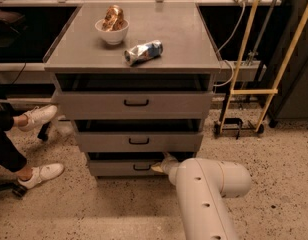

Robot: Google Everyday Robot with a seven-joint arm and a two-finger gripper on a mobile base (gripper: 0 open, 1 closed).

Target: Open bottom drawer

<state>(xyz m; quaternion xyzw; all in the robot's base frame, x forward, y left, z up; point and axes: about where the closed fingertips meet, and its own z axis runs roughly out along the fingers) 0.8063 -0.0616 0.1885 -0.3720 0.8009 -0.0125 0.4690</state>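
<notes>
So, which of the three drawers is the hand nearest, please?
The bottom drawer: the hand sits beside its handle; the middle drawer and top drawer lie above.

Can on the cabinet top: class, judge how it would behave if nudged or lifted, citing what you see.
The can lies on its side, so a nudge would probably roll it, unevenly, across the cabinet top. It looks crumpled, so it is likely empty, light and easily crushed further. The gripper is well below, at the bottom drawer.

No lettering is legible, not on the can [143, 52], nor by the gripper [157, 167] at the bottom drawer [111, 168].
</notes>
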